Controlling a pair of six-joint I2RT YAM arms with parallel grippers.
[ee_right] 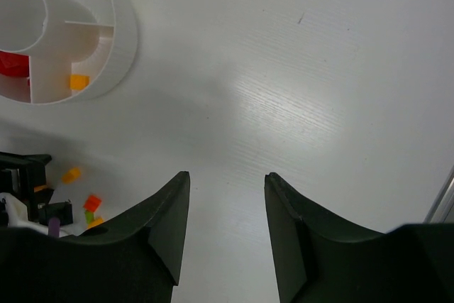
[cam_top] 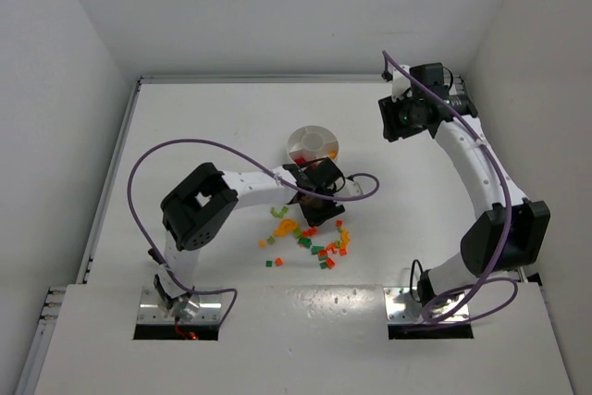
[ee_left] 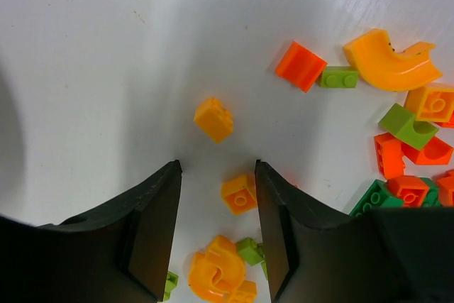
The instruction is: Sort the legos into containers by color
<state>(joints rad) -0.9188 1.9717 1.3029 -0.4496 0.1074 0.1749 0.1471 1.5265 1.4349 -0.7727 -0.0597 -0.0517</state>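
Glossy little legos [cam_top: 310, 233] in red, orange, yellow and green, strewn loose on the tabletop [cam_top: 203, 117] just short of the white dish [cam_top: 312, 143]. Square orange brick [ee_left: 239, 194] lying on its side, studs pointing sideways, framed by the left gripper [ee_left: 216, 168], jaws apart and clamped on nothing; lined up, probably, for a pick. In the dish, red pieces [ee_right: 10, 62] in one wedge, an orange piece [ee_right: 78, 81] in the next. Right gripper [ee_right: 227, 175] parked well aside, likewise apart and empty, likely to leave room.
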